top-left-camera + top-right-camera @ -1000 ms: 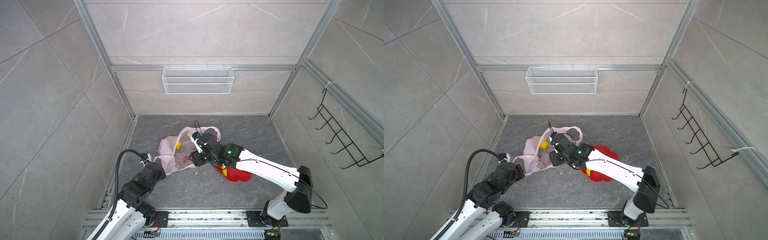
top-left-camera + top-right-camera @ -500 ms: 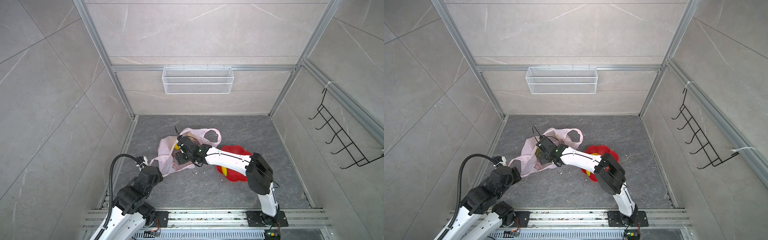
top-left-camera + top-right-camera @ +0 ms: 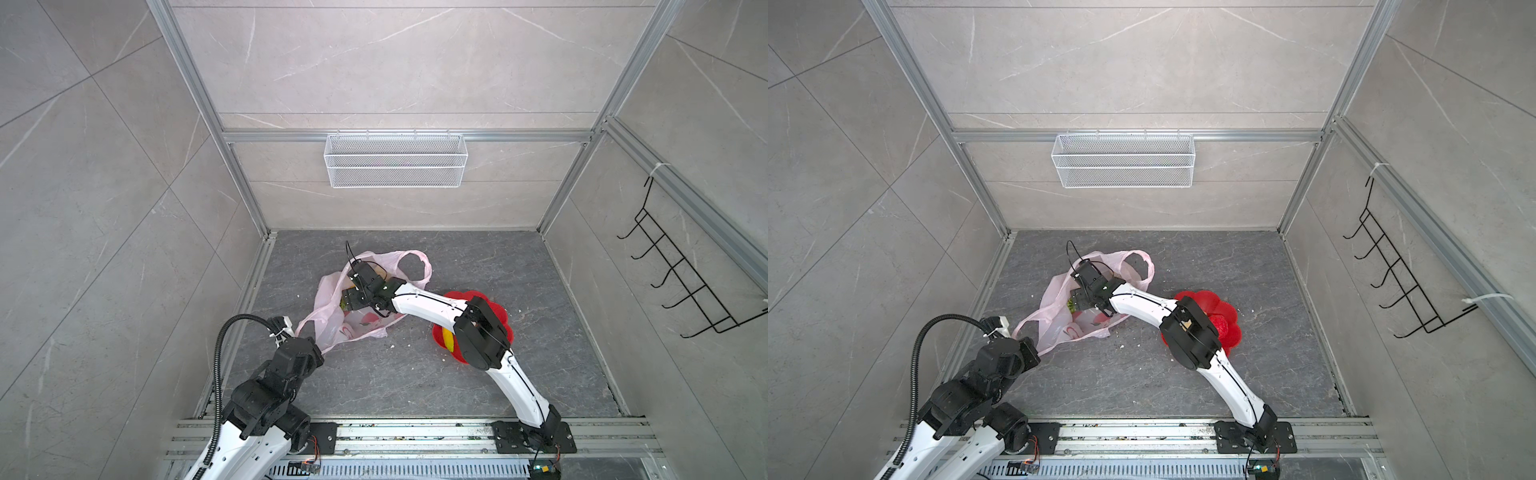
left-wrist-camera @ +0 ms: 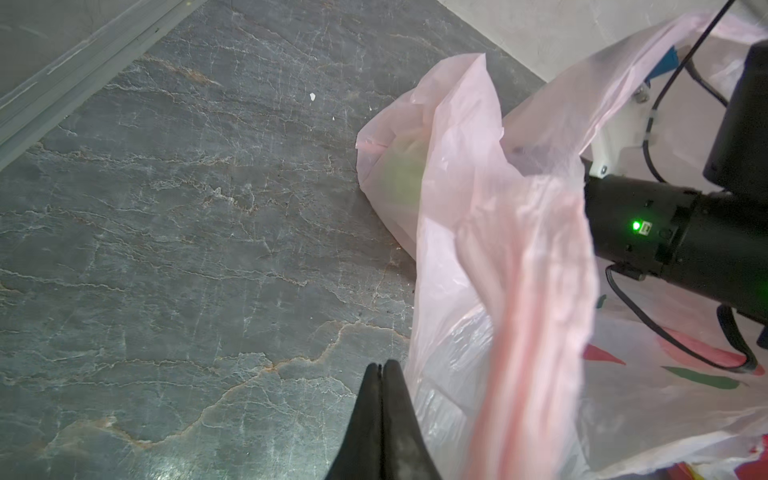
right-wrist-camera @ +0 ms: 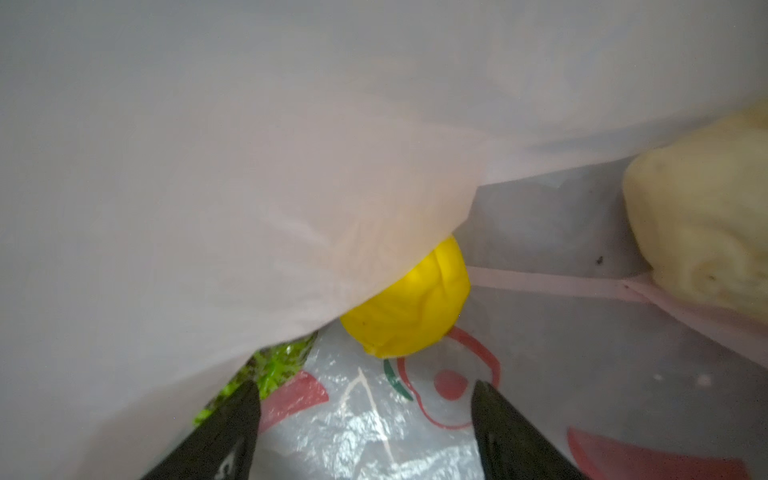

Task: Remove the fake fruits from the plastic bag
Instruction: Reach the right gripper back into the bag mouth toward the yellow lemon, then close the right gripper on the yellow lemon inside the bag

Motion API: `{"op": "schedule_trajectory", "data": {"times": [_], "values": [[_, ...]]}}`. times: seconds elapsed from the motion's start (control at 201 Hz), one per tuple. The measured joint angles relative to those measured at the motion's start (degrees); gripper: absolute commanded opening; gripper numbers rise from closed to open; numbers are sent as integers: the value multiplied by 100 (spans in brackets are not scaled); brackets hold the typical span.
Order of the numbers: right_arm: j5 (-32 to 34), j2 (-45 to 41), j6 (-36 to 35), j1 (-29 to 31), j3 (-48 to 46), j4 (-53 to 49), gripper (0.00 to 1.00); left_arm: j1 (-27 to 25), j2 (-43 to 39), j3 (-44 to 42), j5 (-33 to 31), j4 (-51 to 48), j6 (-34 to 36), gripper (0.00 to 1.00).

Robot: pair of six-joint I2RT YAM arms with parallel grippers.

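**One pale-pink plastic bag** [image 3: 360,329] lies crumpled on the grey floor [image 3: 415,382], left of centre in both top views, with its mouth open. The right wrist view shows three pieces inside it: one yellow lumpy fruit [image 5: 409,307] half under a fold, one bumpy green ball [image 5: 272,368] and one beige lumpy piece [image 5: 702,224].

The right gripper [image 5: 365,411] reaches into the bag with its fingers spread wide, holding nothing. The left gripper [image 4: 381,370] has its fingers pressed together, with one bag handle just beside them. Whether it pinches film cannot be told.

One red flower-shaped dish [image 3: 496,309] beside the bag holds a yellow piece [image 3: 447,337] and a round red one. One white wire basket [image 3: 395,166] hangs on the back wall.
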Motion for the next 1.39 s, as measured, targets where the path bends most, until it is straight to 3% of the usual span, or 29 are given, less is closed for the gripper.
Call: {"op": "schedule_trajectory", "data": {"times": [0.189, 1.02, 1.389], "values": [[81, 378, 22, -17, 492, -7, 90, 0, 61, -111, 52, 109, 33, 0], [562, 1401, 837, -59, 1858, -188, 92, 0, -369, -361, 295, 129, 31, 0], [616, 1685, 938, -63, 2365, -299, 79, 0, -485, -367, 299, 103, 31, 0]]}}
